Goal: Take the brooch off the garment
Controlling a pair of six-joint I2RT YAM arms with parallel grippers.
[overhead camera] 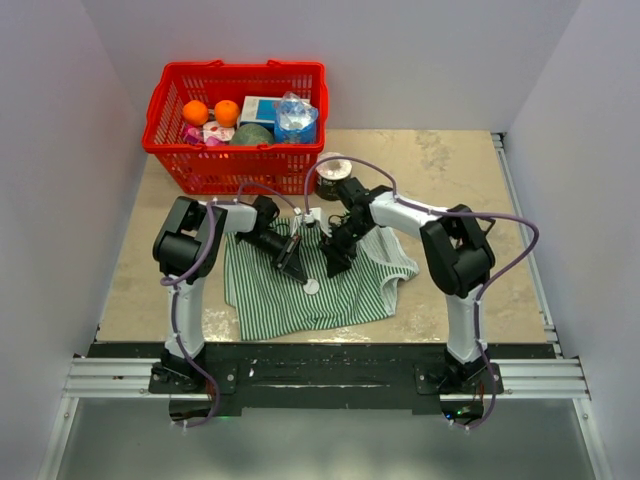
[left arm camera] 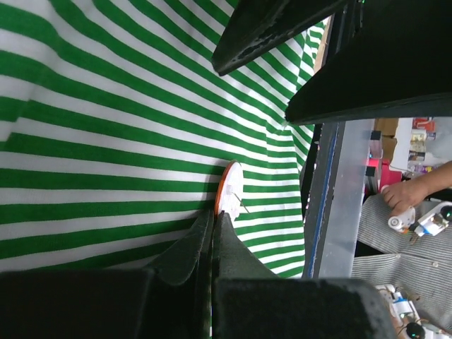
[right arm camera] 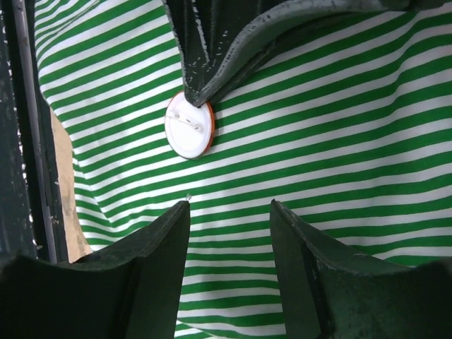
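Left gripper [left arm camera: 213, 224]: my fingers are pressed together, tips against the rim of the brooch [left arm camera: 231, 189]; can't tell if it's actually pinched. Brooch lies at centre frame in the left wrist view, white face showing, on the garment [right arm camera: 339, 141]. Right gripper [right arm camera: 229, 212]: fingers spread, just below the brooch, over the stripes. Red basket [overhead camera: 236, 75] is upper left in the overhead view.
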